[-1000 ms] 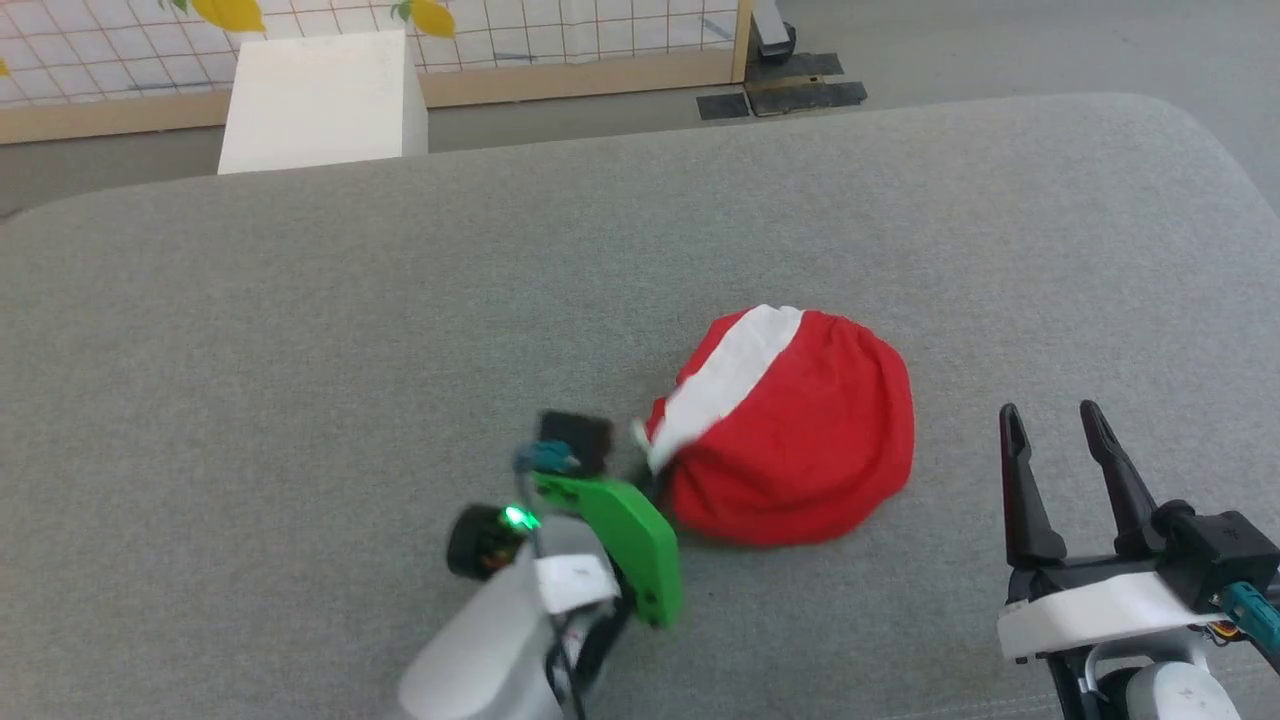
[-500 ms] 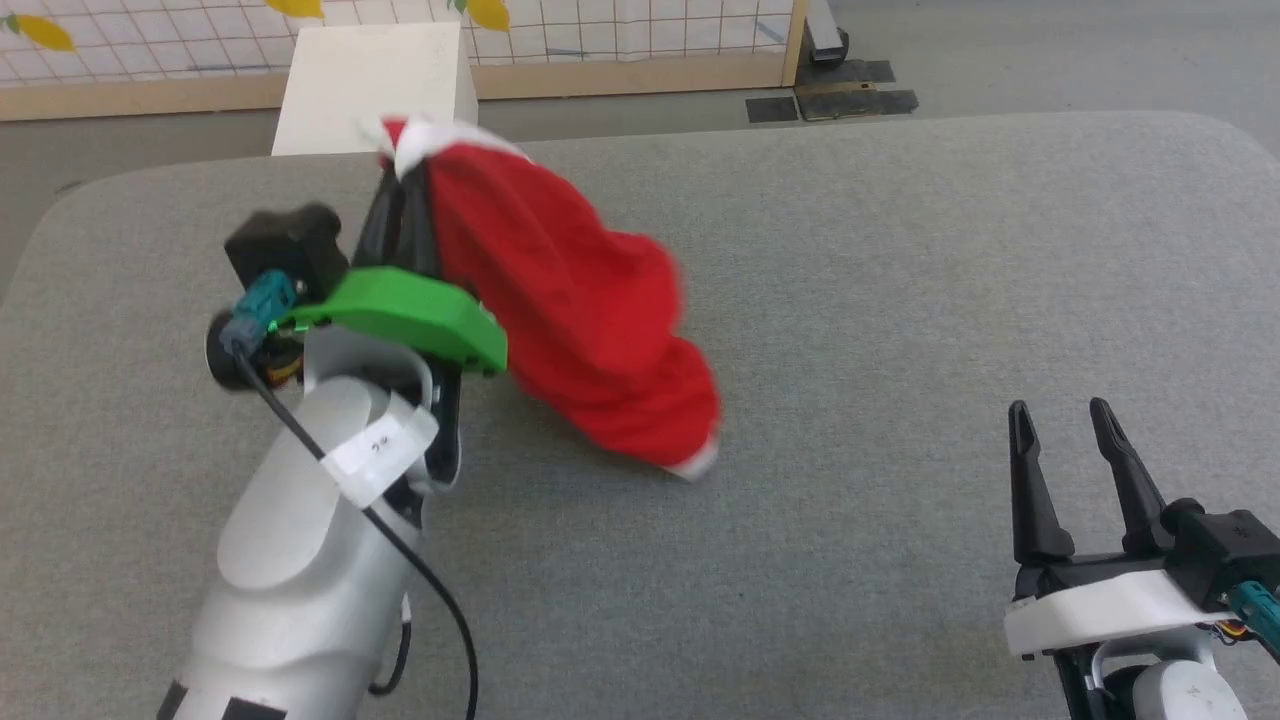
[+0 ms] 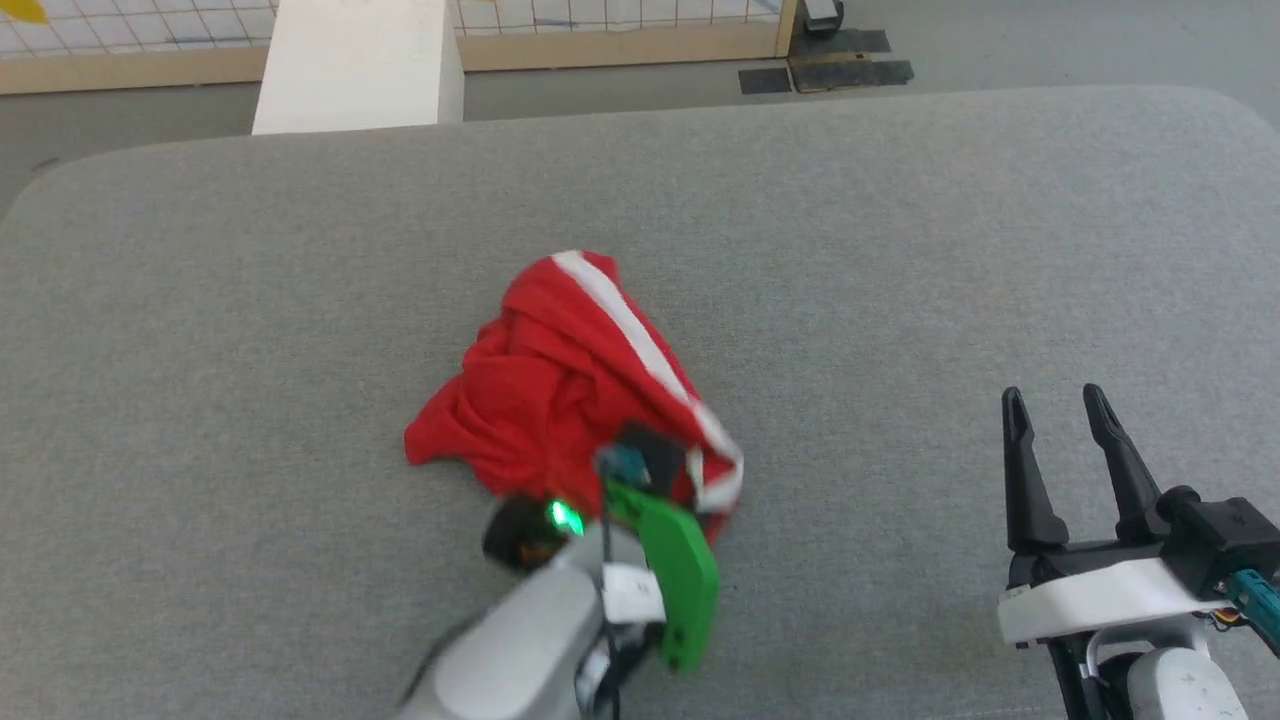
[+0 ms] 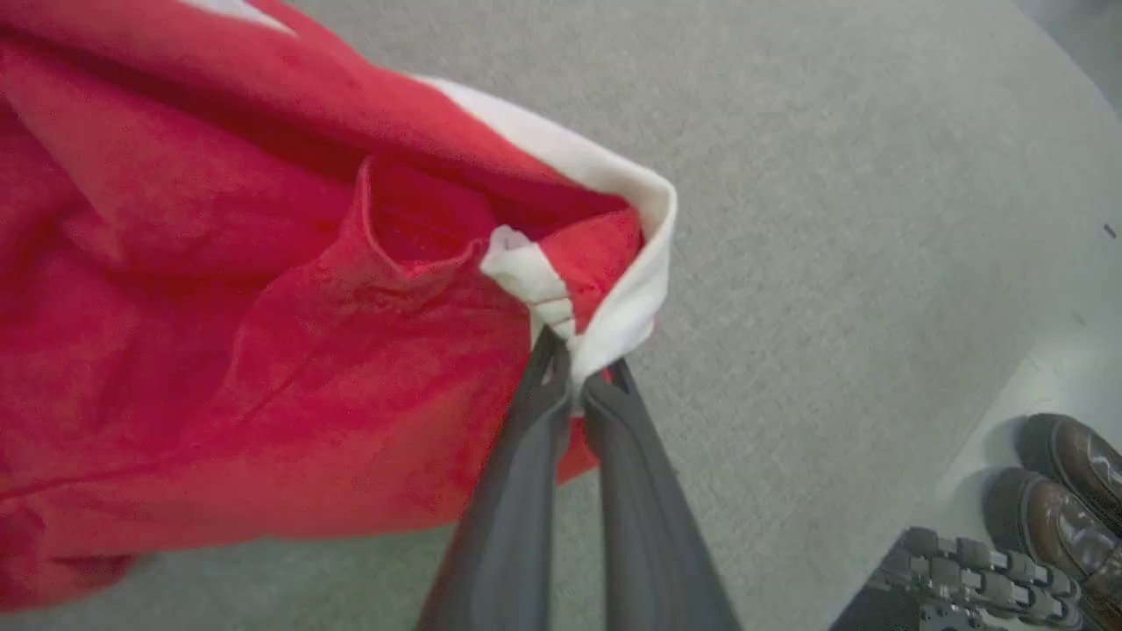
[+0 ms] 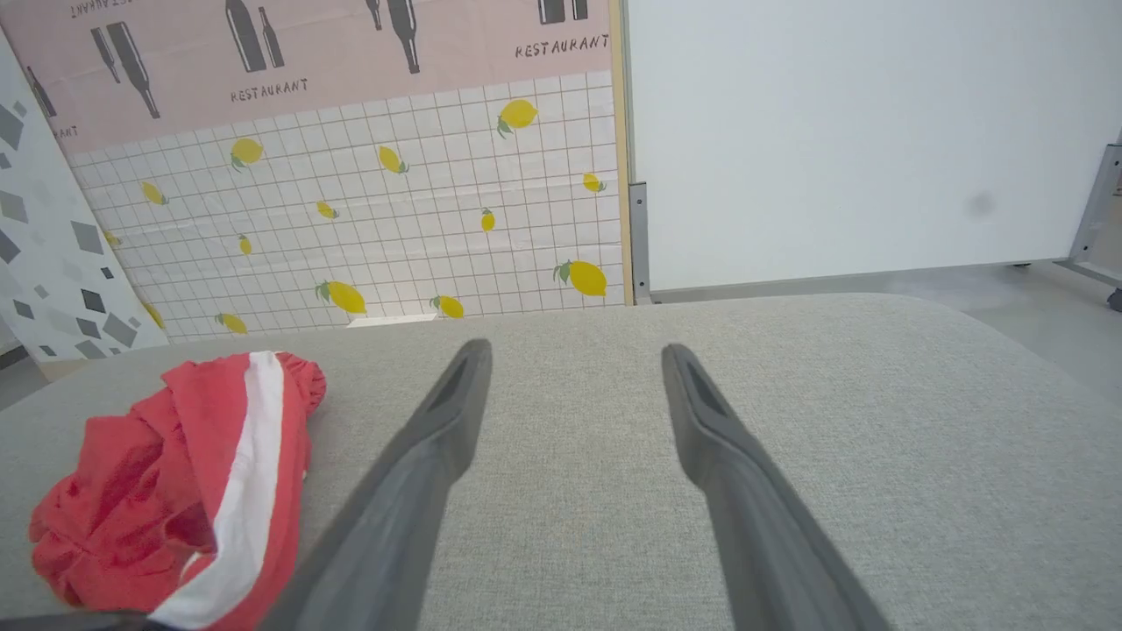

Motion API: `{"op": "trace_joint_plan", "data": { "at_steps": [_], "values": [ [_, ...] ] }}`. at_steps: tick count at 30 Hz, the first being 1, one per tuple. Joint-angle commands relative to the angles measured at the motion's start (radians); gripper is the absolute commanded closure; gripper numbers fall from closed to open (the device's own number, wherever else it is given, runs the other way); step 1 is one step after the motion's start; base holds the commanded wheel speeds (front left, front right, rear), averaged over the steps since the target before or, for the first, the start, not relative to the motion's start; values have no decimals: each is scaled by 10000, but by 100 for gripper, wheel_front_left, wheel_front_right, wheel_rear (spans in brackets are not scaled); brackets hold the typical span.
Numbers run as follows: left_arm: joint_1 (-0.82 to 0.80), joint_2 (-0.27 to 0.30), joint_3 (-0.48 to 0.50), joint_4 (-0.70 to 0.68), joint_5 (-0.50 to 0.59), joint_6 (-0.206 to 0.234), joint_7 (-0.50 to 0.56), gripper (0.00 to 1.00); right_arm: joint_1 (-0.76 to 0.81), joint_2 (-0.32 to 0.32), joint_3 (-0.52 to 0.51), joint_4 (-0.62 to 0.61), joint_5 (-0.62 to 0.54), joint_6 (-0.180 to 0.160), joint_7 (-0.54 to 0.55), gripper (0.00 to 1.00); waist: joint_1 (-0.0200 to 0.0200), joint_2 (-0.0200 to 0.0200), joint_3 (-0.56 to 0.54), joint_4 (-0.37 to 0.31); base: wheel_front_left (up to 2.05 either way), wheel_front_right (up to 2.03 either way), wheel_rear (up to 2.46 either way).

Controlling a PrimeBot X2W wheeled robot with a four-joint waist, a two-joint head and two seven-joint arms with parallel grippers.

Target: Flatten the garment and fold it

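The garment (image 3: pixel 560 380), red shorts with a white side stripe, lies crumpled in a heap at the middle of the grey padded surface (image 3: pixel 900 250). My left gripper (image 4: pixel 574 381) is shut on a white-edged hem of the garment (image 4: pixel 263 307), its two dark fingers pressed together on the cloth. In the head view the left wrist with its green plate (image 3: pixel 670 570) sits at the heap's near edge and hides the fingers. My right gripper (image 3: pixel 1050 410) stands open at the lower right, well clear of the shorts (image 5: pixel 175 473), nothing between its fingers (image 5: pixel 438 438).
A white box (image 3: pixel 355 65) stands on the floor beyond the far edge, before a tiled lemon-print panel (image 5: pixel 368 210). A person's brown shoes (image 4: pixel 1065 491) show on the floor in the left wrist view. Bare grey padding spreads around the heap on all sides.
The left arm, which had lifted the shorts high toward the far left, has swung back down; the garment now lies bunched at the centre, still gripped. The right arm stayed put.
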State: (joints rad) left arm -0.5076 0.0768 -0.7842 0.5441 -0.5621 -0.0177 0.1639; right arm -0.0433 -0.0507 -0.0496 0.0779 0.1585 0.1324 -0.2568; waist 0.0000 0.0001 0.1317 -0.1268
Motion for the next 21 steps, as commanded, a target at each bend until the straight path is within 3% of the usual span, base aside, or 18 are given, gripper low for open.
{"op": "trace_joint_plan", "data": {
  "at_steps": [1, 2, 8, 13, 18, 21],
  "values": [
    [123, -69, -175, 265, -217, -179, 242, 31, -196, 5, 12, -41, 50, -17, -49, 0, 0, -1, 79, -84, 0, 0, 0],
    [168, -105, -284, 416, -309, -277, 380, 0, -210, 5, 6, -42, 55, -17, -49, 0, 0, -1, 95, -99, 0, 0, 0],
    [313, -217, -179, 609, -1076, -464, 327, 0, -211, 5, -73, -4, 47, -17, -49, 0, 0, -1, 36, -36, 0, 0, 0],
    [513, -82, 533, -341, -1278, -364, -1317, 0, -92, 5, -20, -65, -45, -17, -49, 0, 0, -1, -202, 218, 0, 0, 0],
    [1166, 417, 1557, -1593, -1216, 176, -3462, 0, 2, 5, 244, -155, -190, -17, -49, 0, 0, -1, -429, 518, 0, 0, 0],
    [1715, 774, 2280, -2319, -1085, 322, -4133, 0, 34, 5, 542, -167, -302, -17, -46, 0, 0, -1, -475, 735, 0, 0, 0]
  ]
}}
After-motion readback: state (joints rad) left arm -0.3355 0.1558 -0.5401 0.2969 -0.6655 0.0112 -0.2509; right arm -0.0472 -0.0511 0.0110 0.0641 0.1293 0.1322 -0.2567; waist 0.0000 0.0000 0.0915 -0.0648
